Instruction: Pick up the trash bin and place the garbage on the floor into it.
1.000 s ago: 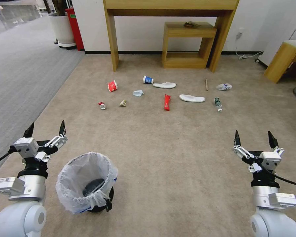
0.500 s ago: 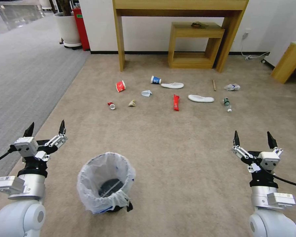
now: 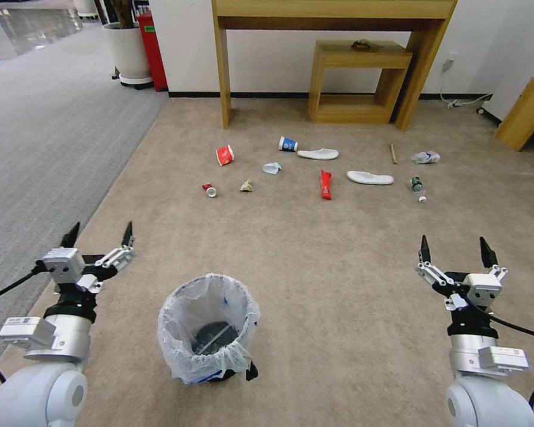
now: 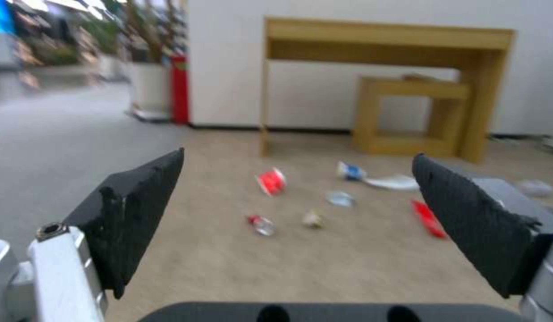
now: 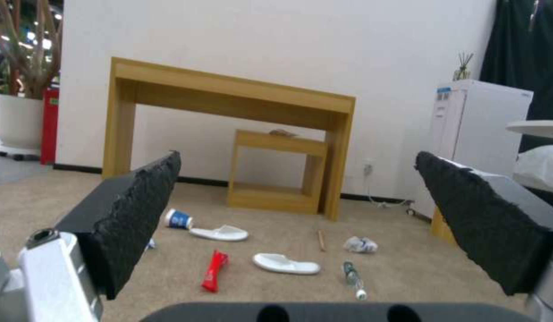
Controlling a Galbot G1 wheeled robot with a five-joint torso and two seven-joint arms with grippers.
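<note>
I see the bin [image 3: 208,327] upright on the carpet [image 3: 314,261] between my arms, nearer the left gripper [image 3: 99,232], which hangs spread and empty. The right gripper [image 3: 455,248] is likewise spread. Litter [image 3: 326,184] lies well ahead; the smallest crumpled bits look like paper.

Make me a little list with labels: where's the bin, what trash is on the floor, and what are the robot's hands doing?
bin: trash bin upright on the floor, between the arms, nearer the left
trash: red cup, blue cup, red wrapper, two slippers, bottle, stick, crumpled papers
left gripper: open, empty
right gripper: open, empty
</note>
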